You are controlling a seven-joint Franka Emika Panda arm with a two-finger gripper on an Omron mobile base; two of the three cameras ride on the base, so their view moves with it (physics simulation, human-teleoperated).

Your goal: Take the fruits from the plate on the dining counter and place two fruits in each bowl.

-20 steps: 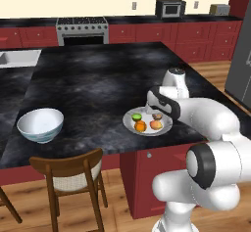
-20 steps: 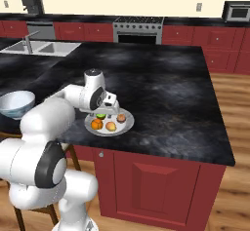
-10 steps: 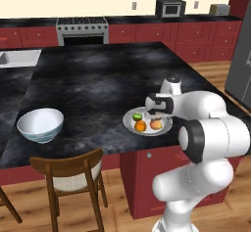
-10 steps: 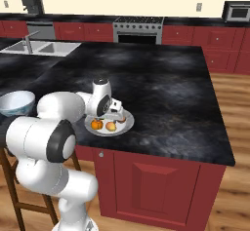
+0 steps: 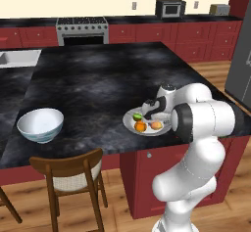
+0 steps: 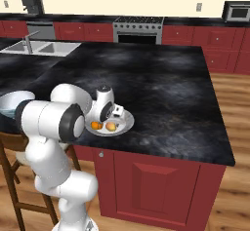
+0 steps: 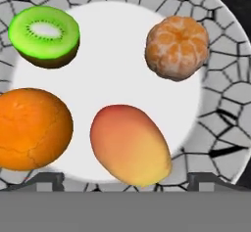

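With the claw (image 7: 125, 179) spread open over the plate (image 7: 215, 104), I'd drop straight onto the mango (image 7: 130, 145) at 6 o'clock, clear of the orange (image 7: 32, 128).

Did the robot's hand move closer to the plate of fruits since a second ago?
Yes. In the left base view the gripper has come down from above the plate and now sits low over it, just above the fruits.

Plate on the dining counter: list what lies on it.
On the plate lie four fruits: a cut green one, a peeled tangerine, an orange and a peach-pink one. In the base views the gripper covers part.
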